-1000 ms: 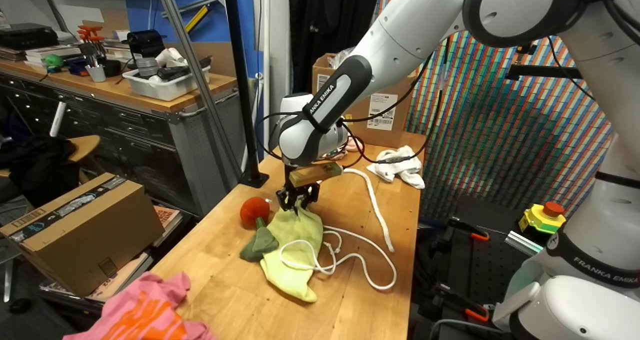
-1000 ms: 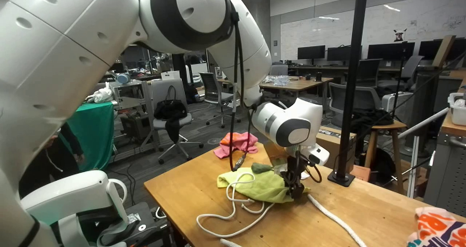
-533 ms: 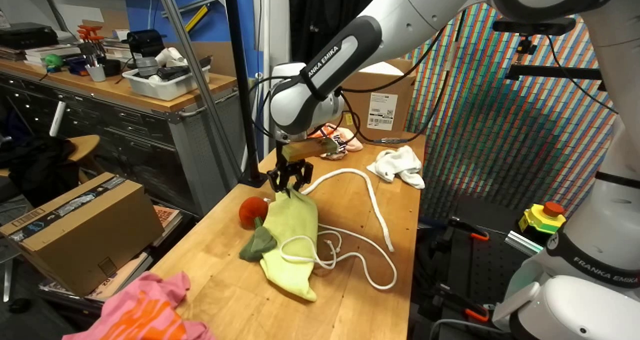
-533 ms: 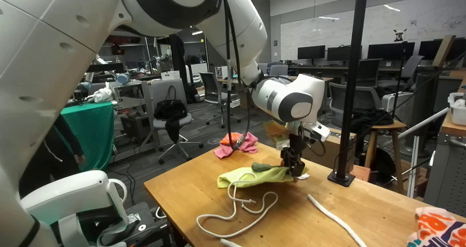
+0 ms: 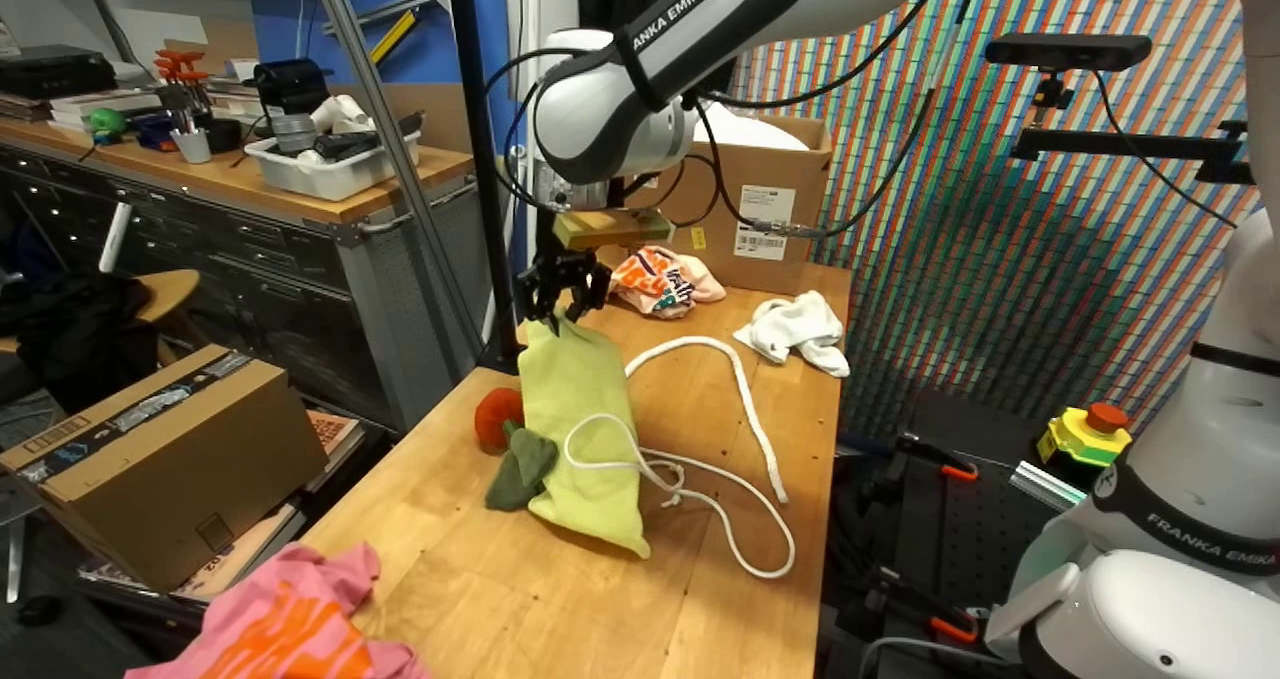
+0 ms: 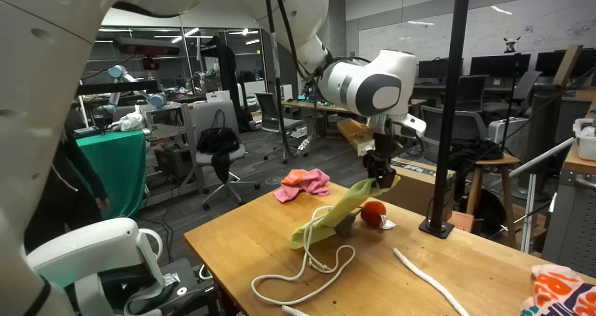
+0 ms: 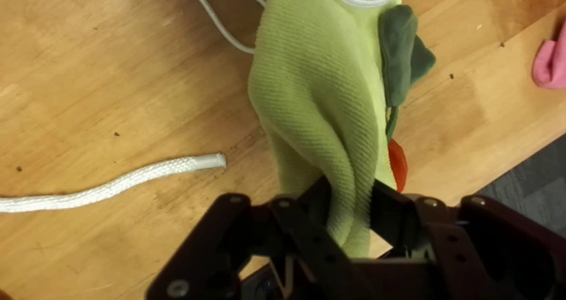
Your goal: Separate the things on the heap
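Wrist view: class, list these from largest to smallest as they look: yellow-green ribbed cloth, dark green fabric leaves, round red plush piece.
1. Yellow-green ribbed cloth, by far largest
2. Dark green fabric leaves
3. Round red plush piece, only a sliver showing beside the cloth

At the left of an exterior view I see a taped cardboard box (image 5: 165, 469); a white bin (image 5: 332, 181) sits on the workbench (image 5: 225, 181) at upper left. In an exterior view, a black bag (image 6: 218, 140) rests on a grey chair (image 6: 205, 117) left of centre, a whiteboard (image 6: 414, 39) spanning the upper right.
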Controlling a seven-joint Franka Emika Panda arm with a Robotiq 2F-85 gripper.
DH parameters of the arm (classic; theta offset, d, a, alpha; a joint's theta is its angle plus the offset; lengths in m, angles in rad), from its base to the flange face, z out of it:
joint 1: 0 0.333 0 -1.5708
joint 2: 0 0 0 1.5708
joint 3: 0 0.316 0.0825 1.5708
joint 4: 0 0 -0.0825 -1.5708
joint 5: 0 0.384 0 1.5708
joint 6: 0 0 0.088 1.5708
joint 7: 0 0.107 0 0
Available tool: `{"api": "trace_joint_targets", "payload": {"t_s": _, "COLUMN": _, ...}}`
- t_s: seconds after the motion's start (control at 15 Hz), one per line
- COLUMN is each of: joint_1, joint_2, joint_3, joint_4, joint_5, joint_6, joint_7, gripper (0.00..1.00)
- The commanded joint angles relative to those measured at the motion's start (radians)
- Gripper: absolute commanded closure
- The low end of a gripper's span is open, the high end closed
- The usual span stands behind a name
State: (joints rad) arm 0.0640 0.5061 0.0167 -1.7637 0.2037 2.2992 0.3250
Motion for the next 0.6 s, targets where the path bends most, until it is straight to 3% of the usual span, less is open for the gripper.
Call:
{"api": "trace_joint_targets", "payload": {"t_s": 0.0, "joint_1": -0.006, "joint_2": -0.092, "joint_3": 0.012, "joint_4": -0.039, "joint_5": 0.021, "joint_6": 0.006, "joint_7": -0.023, "gripper": 0.92}}
{"api": "trace_joint_targets", "payload": {"t_s": 0.53, "joint_1": -0.002, "joint_2": -0.238, "joint_3": 0.014, "joint_4": -0.074, "joint_5": 0.017, "joint_6": 0.027, "joint_7": -0.019, "gripper": 0.92}}
